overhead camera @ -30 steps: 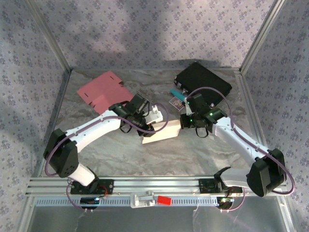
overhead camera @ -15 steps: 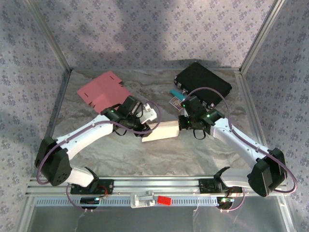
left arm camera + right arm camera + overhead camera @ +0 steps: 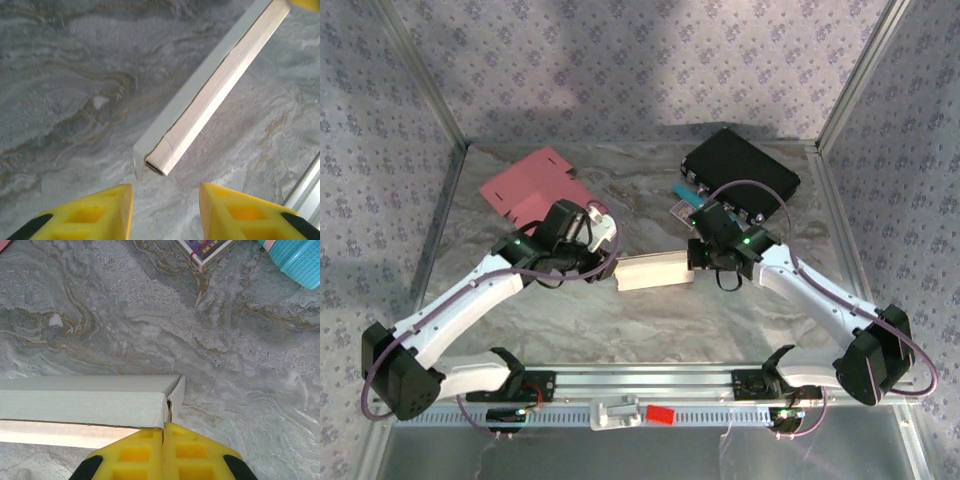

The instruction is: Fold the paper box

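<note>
The white paper box [image 3: 655, 270] is held up as a long, flattened sleeve above the middle of the table. My right gripper [image 3: 696, 256] is shut on a thin flap at its right end. In the right wrist view the yellow fingers [image 3: 140, 452] meet at the box's corner [image 3: 167, 407]. My left gripper [image 3: 607, 240] stands open just left of and behind the box. In the left wrist view the box's open left end [image 3: 155, 162] sits a little ahead of the gripper [image 3: 165, 192], touching neither finger.
A flat pink cardboard sheet [image 3: 533, 186] lies at the back left. A black case [image 3: 740, 166] is at the back right, with a teal rolled-up mat and a small card pack [image 3: 205, 250] before it. A metal rail [image 3: 650, 382] runs along the near edge.
My left gripper has drawn back to the left. The box has swung from slanted to nearly level, its right end still held.
</note>
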